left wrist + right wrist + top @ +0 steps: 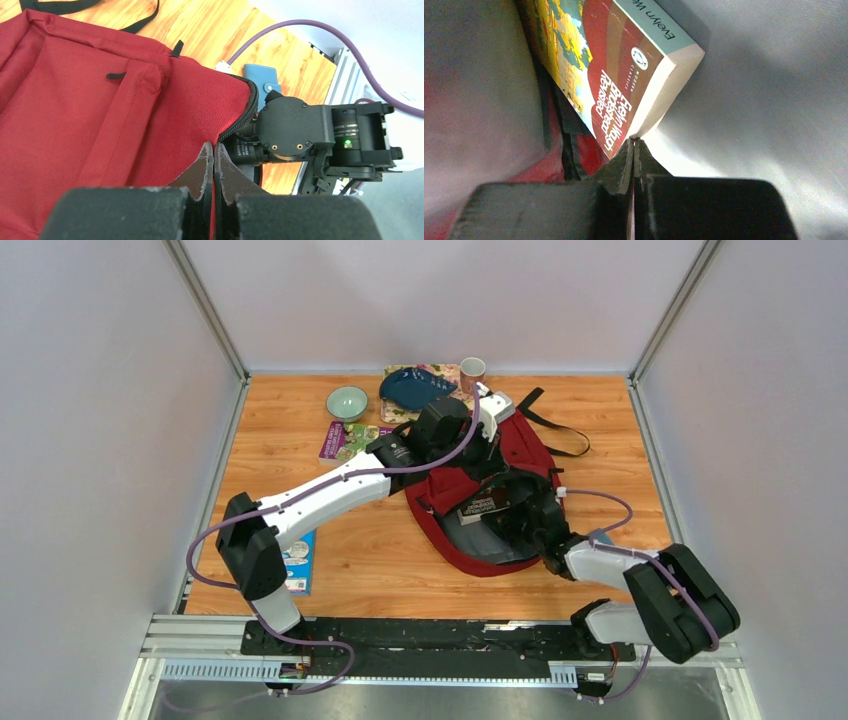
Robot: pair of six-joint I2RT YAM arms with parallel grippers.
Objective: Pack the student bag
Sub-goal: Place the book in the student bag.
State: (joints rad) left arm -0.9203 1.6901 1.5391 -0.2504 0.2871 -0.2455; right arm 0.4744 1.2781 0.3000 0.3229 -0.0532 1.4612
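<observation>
Red student bag hiding right hand, book cover cropped

The wooden table carries the student bag, which lies flat with its rim at the jaws of the left gripper and its opening around those of the right gripper. A patterned tray sits just beyond the left jaws. A green bowl and a purple leaflet lie to their left. A blue wallet lies near the right jaws, on their right, and a blue booklet lies well to their left.
</observation>
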